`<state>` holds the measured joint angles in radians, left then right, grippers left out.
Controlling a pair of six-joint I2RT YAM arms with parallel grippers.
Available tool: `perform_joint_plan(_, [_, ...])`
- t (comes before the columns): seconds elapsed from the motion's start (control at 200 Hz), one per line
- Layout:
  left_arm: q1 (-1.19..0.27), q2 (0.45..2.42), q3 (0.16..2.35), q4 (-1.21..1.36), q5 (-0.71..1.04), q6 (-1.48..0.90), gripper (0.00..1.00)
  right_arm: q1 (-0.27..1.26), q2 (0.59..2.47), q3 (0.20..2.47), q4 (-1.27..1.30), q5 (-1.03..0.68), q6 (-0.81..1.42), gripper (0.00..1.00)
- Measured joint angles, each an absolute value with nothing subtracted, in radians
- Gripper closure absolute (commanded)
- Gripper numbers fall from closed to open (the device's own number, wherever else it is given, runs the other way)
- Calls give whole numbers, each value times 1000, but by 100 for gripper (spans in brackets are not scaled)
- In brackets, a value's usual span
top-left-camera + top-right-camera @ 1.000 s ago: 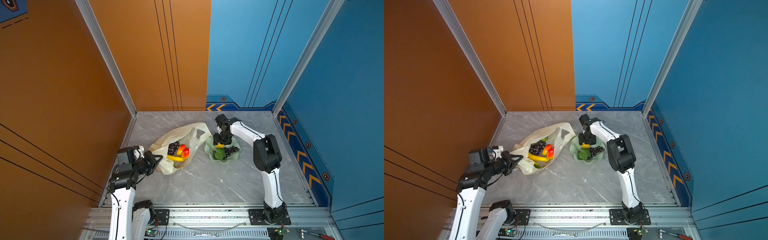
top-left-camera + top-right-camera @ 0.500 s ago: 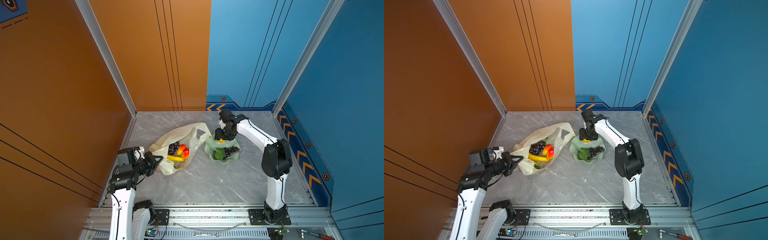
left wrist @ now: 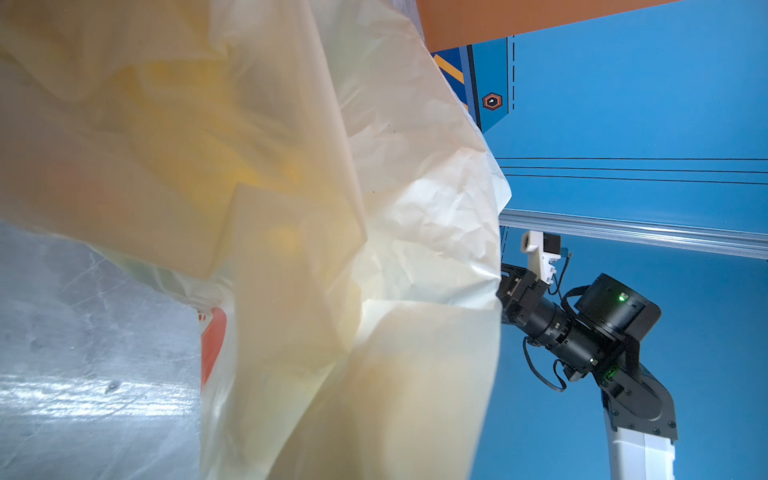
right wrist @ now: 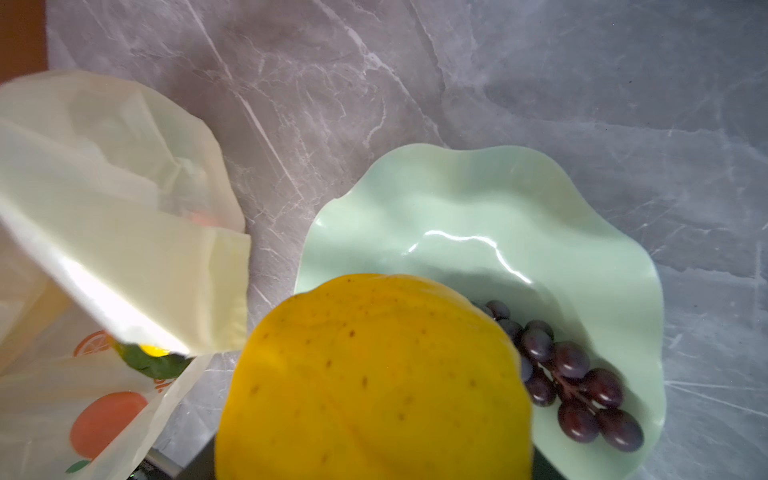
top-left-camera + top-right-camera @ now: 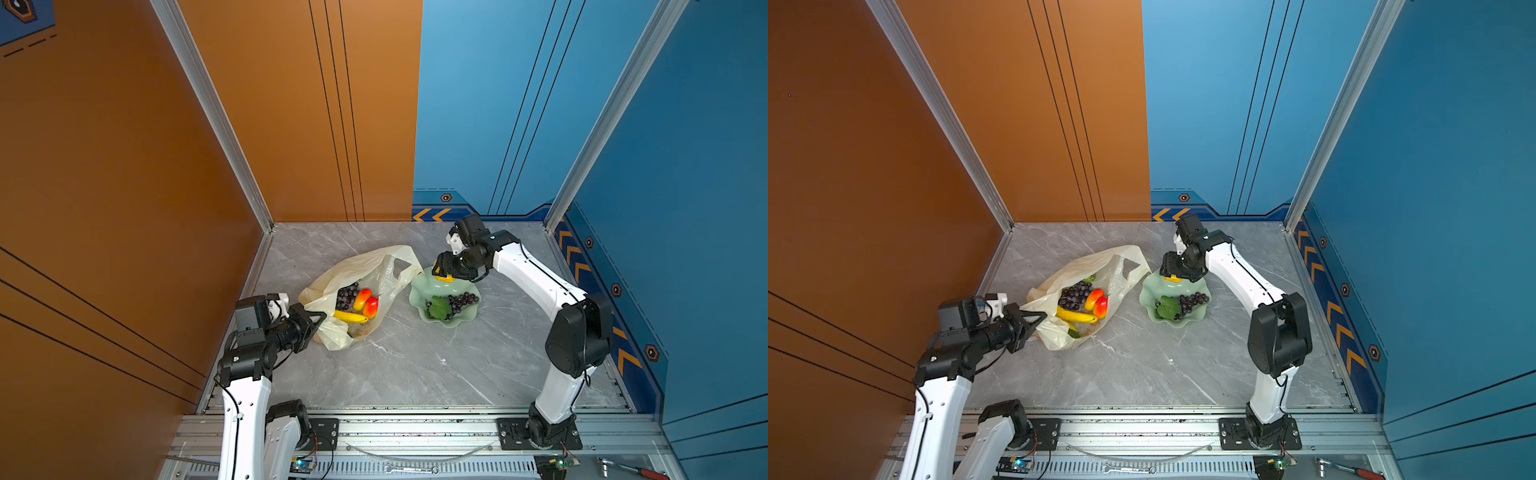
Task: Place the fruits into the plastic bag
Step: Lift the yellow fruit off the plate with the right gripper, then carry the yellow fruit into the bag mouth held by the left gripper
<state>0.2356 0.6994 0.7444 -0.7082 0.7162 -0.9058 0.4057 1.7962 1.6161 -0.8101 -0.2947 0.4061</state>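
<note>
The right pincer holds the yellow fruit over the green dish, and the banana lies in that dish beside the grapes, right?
No: the banana lies in the plastic bag, as both top views show. The right pincer does hold the yellow fruit over the green dish, where the grapes lie.

Left pincer [image 5: 319, 317] holds plastic bag [image 5: 374, 266]; right pincer [image 5: 441, 270] grips yellow fruit [image 5: 444, 278] over dish [image 5: 417, 297].

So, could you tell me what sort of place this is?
Probably a robotics lab cell: two arms bolted to an aluminium rail, orange and blue wall panels, a wrench in front.
</note>
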Motion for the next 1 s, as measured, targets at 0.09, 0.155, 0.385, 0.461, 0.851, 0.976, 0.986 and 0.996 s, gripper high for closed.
perform_joint_plan(0.09, [236, 702, 747, -708, 716, -905, 100, 406, 1751, 1592, -787, -343, 433, 37])
perform_joint_plan(0.155, [236, 706, 749, -708, 716, -905, 100, 407, 1719, 1576, -764, -381, 461, 37])
perform_joint_plan(0.385, [236, 713, 758, -707, 717, -910, 100, 505, 1655, 1526, -605, -502, 604, 37])
perform_joint_plan(0.461, [235, 715, 766, -707, 717, -913, 100, 565, 1662, 1526, -549, -533, 644, 37])
perform_joint_plan(0.851, [228, 726, 787, -699, 717, -926, 100, 804, 1955, 1641, -370, -641, 765, 37])
perform_joint_plan(0.976, [228, 728, 798, -696, 717, -932, 100, 813, 2041, 1692, -364, -656, 779, 37])
perform_joint_plan(0.986, [228, 728, 799, -696, 717, -932, 100, 813, 2046, 1698, -364, -655, 780, 36])
perform_joint_plan(0.996, [228, 728, 799, -696, 717, -932, 100, 812, 2055, 1706, -362, -655, 780, 36])
